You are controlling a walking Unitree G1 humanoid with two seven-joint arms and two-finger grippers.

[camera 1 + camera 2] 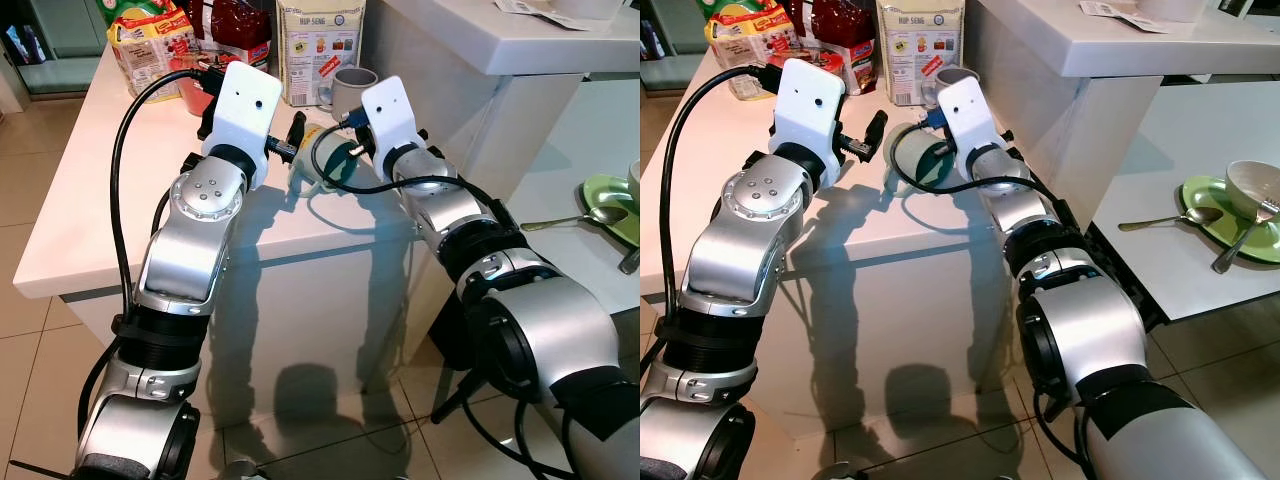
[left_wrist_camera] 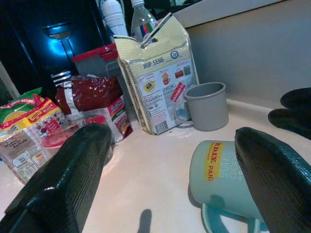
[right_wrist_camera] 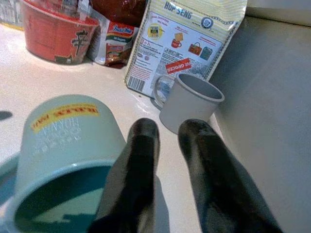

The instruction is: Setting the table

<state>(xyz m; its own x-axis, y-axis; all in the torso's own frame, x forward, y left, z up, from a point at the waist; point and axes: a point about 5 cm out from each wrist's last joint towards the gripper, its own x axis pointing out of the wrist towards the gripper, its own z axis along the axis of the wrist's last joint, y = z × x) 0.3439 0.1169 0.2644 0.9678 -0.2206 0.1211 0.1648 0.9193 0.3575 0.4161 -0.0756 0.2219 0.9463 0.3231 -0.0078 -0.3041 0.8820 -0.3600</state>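
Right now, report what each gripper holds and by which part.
Nothing is held. The left gripper is open beside the tipped pale green ceramic mug; the right gripper is nearly closed on nothing, beside that mug.

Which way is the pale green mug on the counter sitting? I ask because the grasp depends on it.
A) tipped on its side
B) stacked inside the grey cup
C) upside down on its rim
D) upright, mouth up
A: the pale green mug lies on its side on the counter, mouth toward the right gripper, apart from the upright grey cup.
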